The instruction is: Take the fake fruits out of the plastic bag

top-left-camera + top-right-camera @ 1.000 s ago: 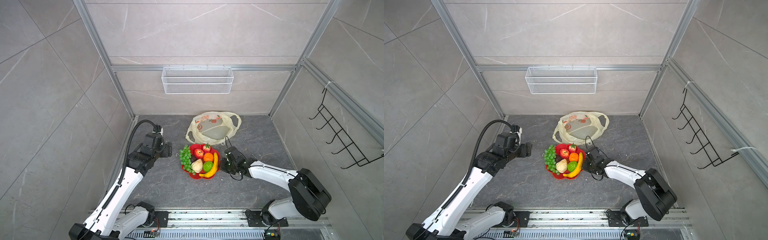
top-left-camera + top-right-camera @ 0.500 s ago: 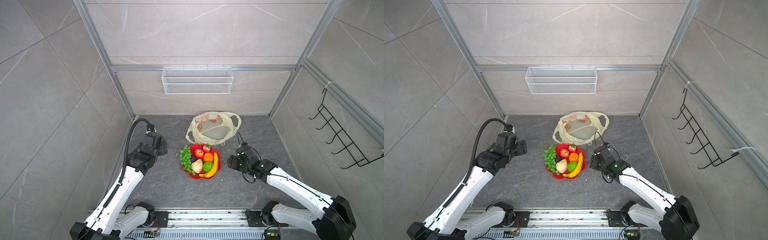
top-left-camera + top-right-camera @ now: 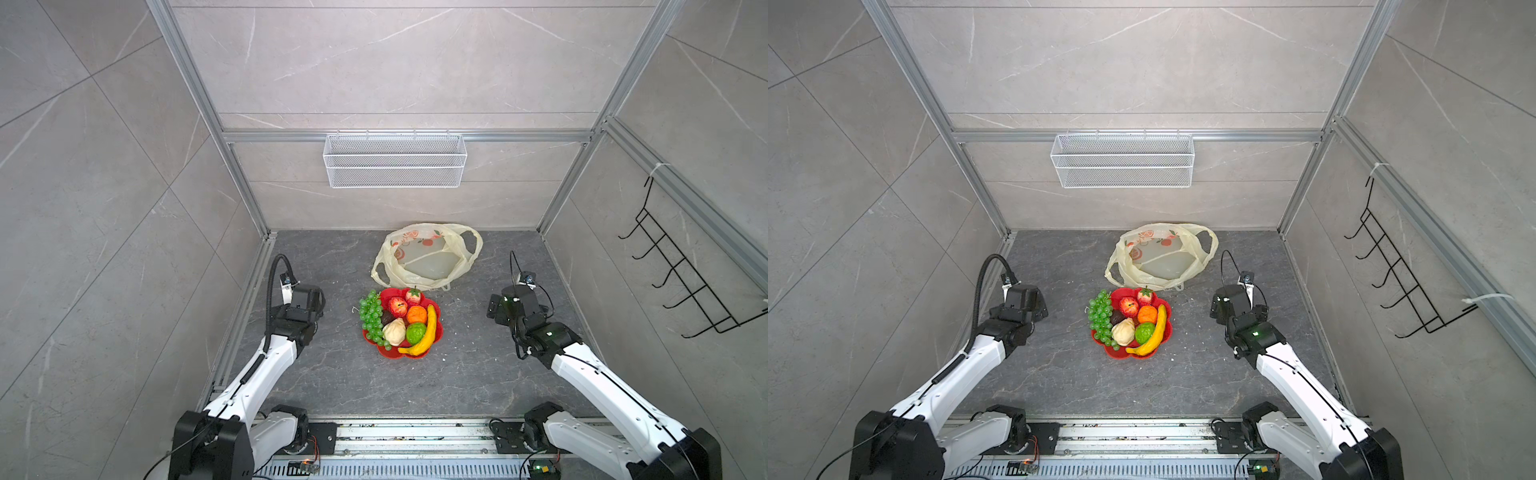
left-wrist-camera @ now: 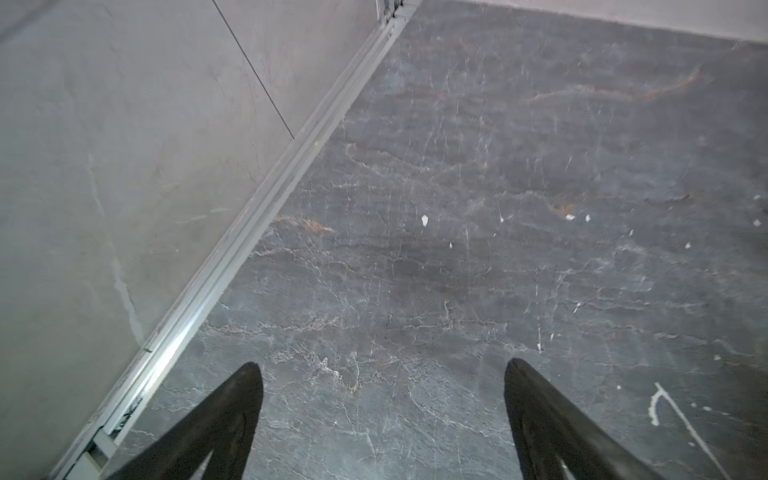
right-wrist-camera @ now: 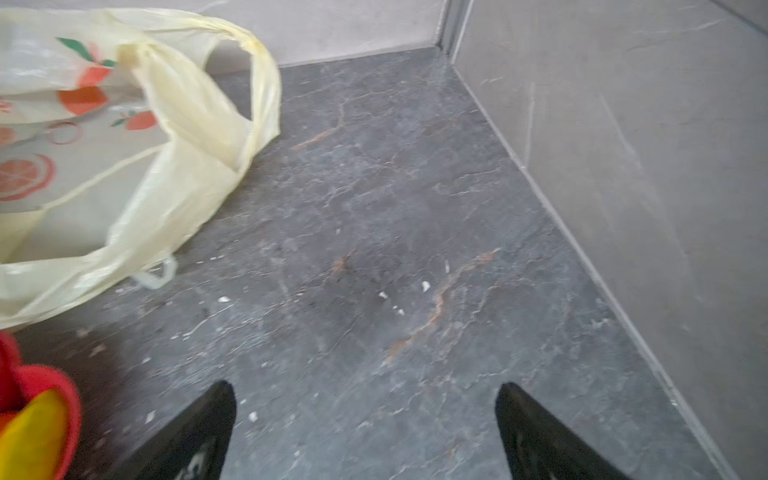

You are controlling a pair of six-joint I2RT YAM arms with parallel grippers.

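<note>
At worktop (image 3: 332,374) centre: fake fruits (image 3: 416,314) piled on red plate (image 3: 385,352), all outside plastic bag (image 3: 428,266). Of these, grape bunch (image 3: 372,316) overhangs plate's left rim; banana (image 3: 427,332) lies along its right side. Bag lies slack just behind plate, mouth open; contact with far rim cannot be told. Tools: left tool (image 4: 382,370) jaws apart, bare worktop showing between them, near left wall; right tool (image 5: 365,390) jaws apart over bare worktop, right of plate, well apart from it.
</note>
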